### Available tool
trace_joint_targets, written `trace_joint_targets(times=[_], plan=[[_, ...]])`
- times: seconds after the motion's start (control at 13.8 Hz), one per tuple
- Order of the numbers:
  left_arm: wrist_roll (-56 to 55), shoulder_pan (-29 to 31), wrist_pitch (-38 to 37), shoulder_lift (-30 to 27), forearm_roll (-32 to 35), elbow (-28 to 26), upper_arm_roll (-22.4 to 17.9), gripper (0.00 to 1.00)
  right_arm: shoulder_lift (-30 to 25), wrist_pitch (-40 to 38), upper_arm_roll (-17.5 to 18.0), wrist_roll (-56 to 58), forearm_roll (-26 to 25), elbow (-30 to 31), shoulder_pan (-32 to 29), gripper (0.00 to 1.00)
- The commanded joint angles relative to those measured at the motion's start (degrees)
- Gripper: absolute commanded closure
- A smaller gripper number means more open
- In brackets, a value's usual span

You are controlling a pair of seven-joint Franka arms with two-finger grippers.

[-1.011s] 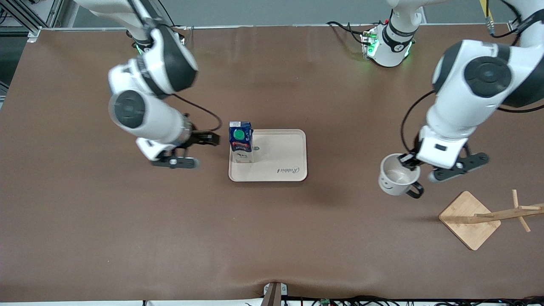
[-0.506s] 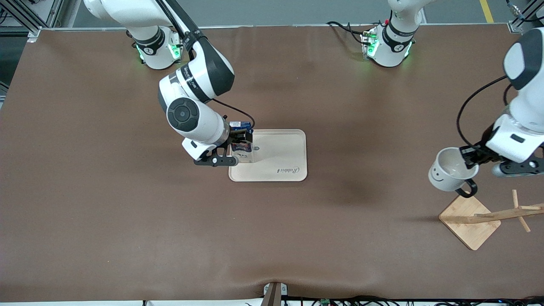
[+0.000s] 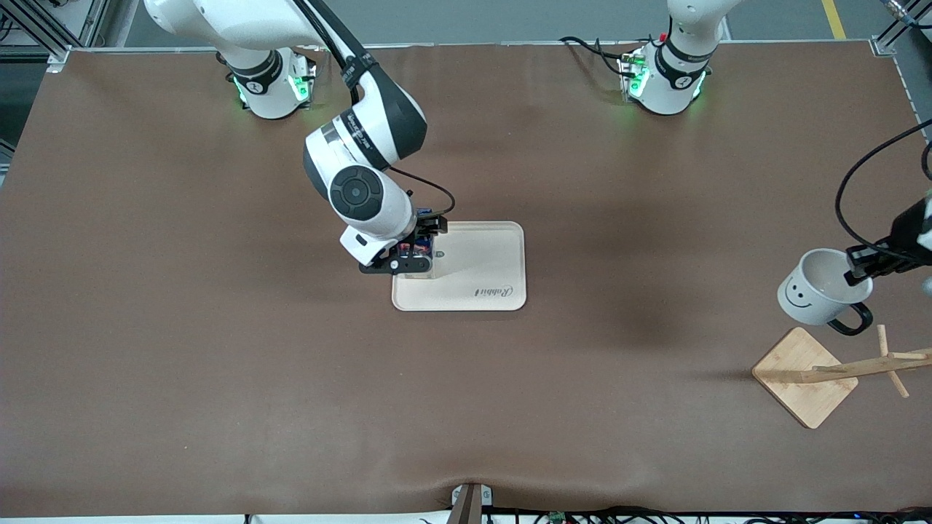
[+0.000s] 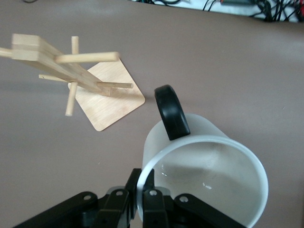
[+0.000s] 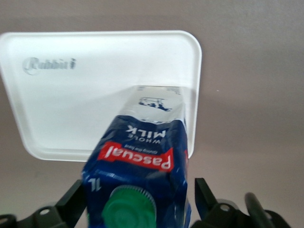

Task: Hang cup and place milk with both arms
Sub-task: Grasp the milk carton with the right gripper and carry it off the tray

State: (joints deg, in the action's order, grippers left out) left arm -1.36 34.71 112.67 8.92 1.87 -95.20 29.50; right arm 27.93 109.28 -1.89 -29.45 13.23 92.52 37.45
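The left hand [image 4: 140, 202] pinches the rim of the cup [image 3: 821, 287], holding it in the air over the brown worktop [image 3: 218, 378]. The wooden rack [image 3: 837, 372] stands at about five o'clock from the cup. The right hand [image 5: 137, 204] is spread wide around the milk [image 5: 140, 166], its fingers seemingly not touching it. The milk stands on the pale tray [image 3: 480, 280].

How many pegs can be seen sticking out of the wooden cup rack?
6. In the left wrist view all project from the rack's post: one long, one at the left edge, one short upward, one downward, one thin to the left, one thin near the base. More may be hidden.
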Motion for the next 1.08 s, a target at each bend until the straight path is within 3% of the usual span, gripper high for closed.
trace_joint_targets(times=[0.0, 0.22, 0.43, 0.58, 0.72, 0.87, 1.01], plan=[[2.2, 2.3, 2.0, -0.8, -2.7, -1.0, 0.1, 1.00, -0.6, -1.3, -0.6, -1.0, -0.8, 0.2, -0.1, 1.00], [6.8, 2.6, 4.5, 2.2, -2.6, 1.3, 0.2, 1.00, -0.9, -7.9, -0.7, -2.0, -0.3, -5.7, -2.4, 1.00], [10.9, 2.6, 4.7, 5.7, -2.0, 3.6, 0.2, 1.00, -1.0, -18.1, -0.7, -1.9, 8.8, -14.6, -8.7, 1.00], [11.8, 2.4, 4.7, 7.1, -1.9, 4.9, 0.2, 1.00, -0.9, -25.6, -0.7, -1.0, 10.9, -19.9, -14.8, 1.00], [11.9, 2.4, 4.7, 7.8, -1.8, 5.0, 0.1, 1.00, -2.0, -29.2, -1.0, 2.5, 7.9, -19.4, -20.8, 1.00], [12.3, 2.6, 4.8, 8.0, -1.8, 4.9, 0.1, 1.00, -2.2, -31.6, -0.8, 8.9, -1.7, -17.7, -26.4, 1.00], [12.3, 2.7, 5.9, 8.0, -1.8, 4.9, 0.0, 1.00, -2.2, -30.3, -0.8, 16.2, -7.3, -14.1, -31.4, 1.00]])
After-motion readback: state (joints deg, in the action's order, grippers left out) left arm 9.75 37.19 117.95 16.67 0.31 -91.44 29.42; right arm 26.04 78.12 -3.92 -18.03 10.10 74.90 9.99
